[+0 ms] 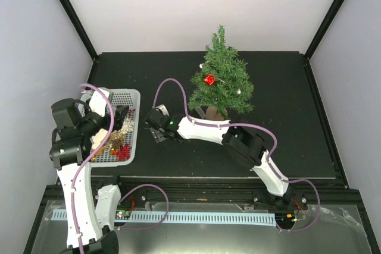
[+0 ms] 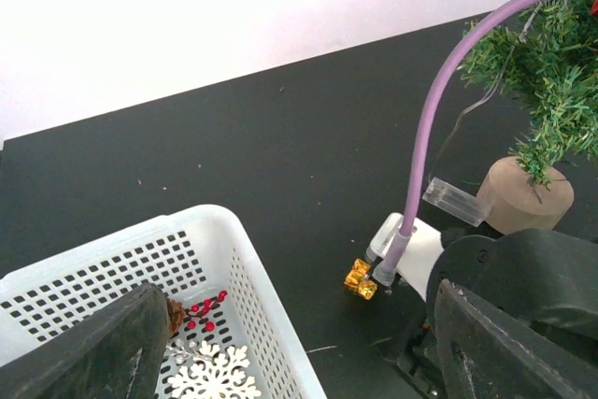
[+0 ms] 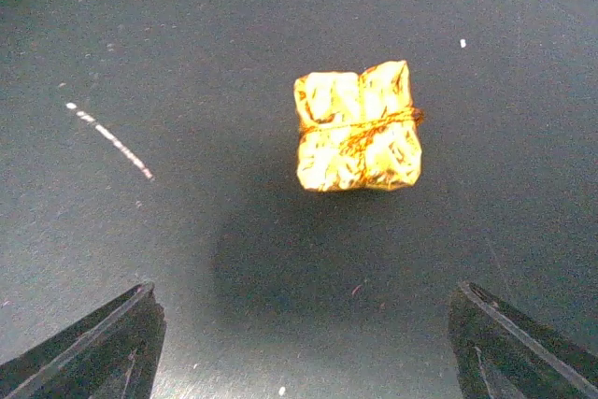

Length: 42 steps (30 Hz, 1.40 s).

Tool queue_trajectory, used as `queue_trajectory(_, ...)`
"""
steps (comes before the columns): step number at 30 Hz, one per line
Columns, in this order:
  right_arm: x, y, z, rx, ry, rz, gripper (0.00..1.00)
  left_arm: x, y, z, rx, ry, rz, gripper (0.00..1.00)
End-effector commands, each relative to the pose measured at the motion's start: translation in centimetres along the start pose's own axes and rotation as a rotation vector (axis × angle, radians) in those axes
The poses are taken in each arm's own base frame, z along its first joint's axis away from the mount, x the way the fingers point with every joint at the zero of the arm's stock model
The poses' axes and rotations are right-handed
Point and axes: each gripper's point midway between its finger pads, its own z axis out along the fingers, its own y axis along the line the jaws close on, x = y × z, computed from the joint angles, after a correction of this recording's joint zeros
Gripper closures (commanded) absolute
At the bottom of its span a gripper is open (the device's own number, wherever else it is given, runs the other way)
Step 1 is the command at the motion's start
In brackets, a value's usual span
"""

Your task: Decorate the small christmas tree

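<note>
The small christmas tree [image 1: 221, 81], a bushy green fir on a round tan wooden stump [image 2: 523, 195], stands upright toward the desk's far edge, right of centre. Its long axis is vertical and its pointed top is up, and a red foil parcel [image 1: 209, 79] hangs in its branches.

The coming move likely turns on the small gold foil-wrapped parcel [image 3: 360, 128]. It lies on the bare black desk [image 1: 286, 117] near the white perforated plastic basket [image 2: 112, 249], on the basket's tree side. The right jaws hang above it, wide apart and empty, and the parcel lies centred between their tips and a little ahead. It is nearly square, so it has no real long axis; its thin cord runs roughly from finger to finger.

The right arm [image 1: 238, 138] is much nearer both parcel and tree. The left jaws, also wide and empty, hover over the basket.
</note>
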Motion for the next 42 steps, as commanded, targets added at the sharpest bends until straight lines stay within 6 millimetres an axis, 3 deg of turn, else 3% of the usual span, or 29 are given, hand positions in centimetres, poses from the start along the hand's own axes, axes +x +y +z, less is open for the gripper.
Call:
queue_trajectory(1,-2.8,-0.6,0.5,0.029,-0.086,0.020,0.18,-0.5,-0.2,-0.1,0.014,-0.031,-0.001,0.21)
queue_trajectory(9,-3.6,-1.5,3.2,0.024,-0.088,0.044,0.18,-0.3,-0.5,-0.1,0.030,-0.036,0.000,0.21)
queue_trajectory(15,-4.2,-1.1,4.6,0.015,-0.084,0.035,0.21,-0.2,-0.5,0.1,0.044,-0.035,-0.001,0.21)
queue_trajectory(23,-4.1,-0.9,4.3,-0.005,-0.066,0.041,0.50,-0.2,-0.5,0.3,0.056,-0.034,-0.006,0.21)
queue_trajectory(29,-2.9,-2.1,3.3,0.019,-0.051,0.051,0.63,0.0,-0.6,0.3,0.058,-0.033,-0.007,0.20)
queue_trajectory(35,-3.1,-3.0,1.0,0.021,-0.074,0.055,0.64,0.0,-0.7,0.0,0.053,-0.035,-0.003,0.18)
queue_trajectory(40,-3.8,-2.9,-3.2,-0.035,-0.101,0.048,0.64,0.0,-0.8,-0.1,0.050,-0.034,0.002,0.18)
queue_trajectory(42,-4.3,-2.7,-5.7,-0.068,-0.125,0.034,0.64,0.0,-0.8,-0.2,0.049,-0.036,0.004,0.17)
